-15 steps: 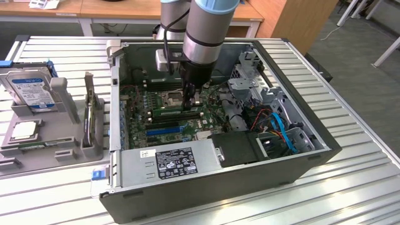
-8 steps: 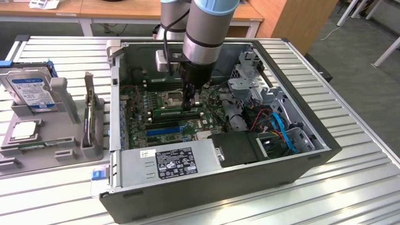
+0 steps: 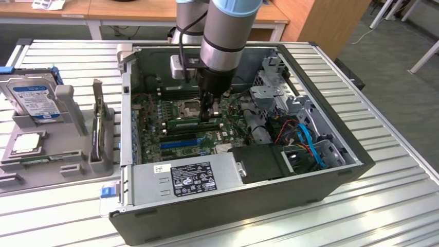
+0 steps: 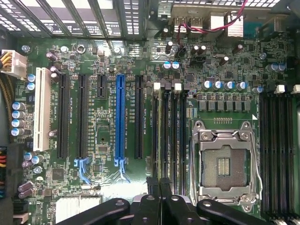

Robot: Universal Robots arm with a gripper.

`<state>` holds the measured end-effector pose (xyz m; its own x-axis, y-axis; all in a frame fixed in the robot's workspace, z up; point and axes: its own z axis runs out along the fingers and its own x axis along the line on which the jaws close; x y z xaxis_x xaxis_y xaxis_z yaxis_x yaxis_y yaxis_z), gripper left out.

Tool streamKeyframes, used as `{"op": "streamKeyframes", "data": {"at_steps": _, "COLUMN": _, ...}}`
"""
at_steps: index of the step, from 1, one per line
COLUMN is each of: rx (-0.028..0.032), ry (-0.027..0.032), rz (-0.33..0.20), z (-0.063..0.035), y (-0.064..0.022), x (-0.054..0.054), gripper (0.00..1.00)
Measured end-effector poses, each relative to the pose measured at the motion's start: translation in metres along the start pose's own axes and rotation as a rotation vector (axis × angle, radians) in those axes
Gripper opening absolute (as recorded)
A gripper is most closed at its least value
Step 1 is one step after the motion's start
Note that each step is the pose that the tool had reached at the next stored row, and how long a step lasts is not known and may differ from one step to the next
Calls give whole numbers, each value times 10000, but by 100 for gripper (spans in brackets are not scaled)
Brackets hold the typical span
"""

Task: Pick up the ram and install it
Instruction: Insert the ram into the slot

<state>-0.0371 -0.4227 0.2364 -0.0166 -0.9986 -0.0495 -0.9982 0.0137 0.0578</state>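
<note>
While the arm reaches down into the open steel case (image 3: 343,170), I've got the gripper (image 3: 211,117) low over the green motherboard (image 4: 103,140). Its black fingers (image 4: 152,197) are closed tip to tip, with nothing visible between them. Right beneath them in the exterior view lies the ram (image 3: 186,123), a thin green stick running along a slot just beside the processor socket (image 4: 224,164). The fingers sit over its end toward the exterior view's right, and I can't tell if they touch it.

The wrist view gives me the fine detail: a shiny hinged metal frame around the socket's pin grid, long black slots, one glossy blue slot (image 4: 120,122), one white slot (image 4: 42,110) and little silver capacitor cans. The exterior view gives me the wider setting: a ribbed aluminium counter (image 3: 391,206) and a grey moulded tray (image 3: 20,180), with a boxy silver hard drive (image 3: 34,100) standing in it.
</note>
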Motion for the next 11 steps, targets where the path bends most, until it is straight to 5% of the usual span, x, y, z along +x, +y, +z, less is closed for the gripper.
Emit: {"op": "streamKeyframes", "data": {"at_steps": 11, "rx": -1, "ry": 2, "rz": 0, "z": 10, "y": 2, "x": 12, "gripper": 11}}
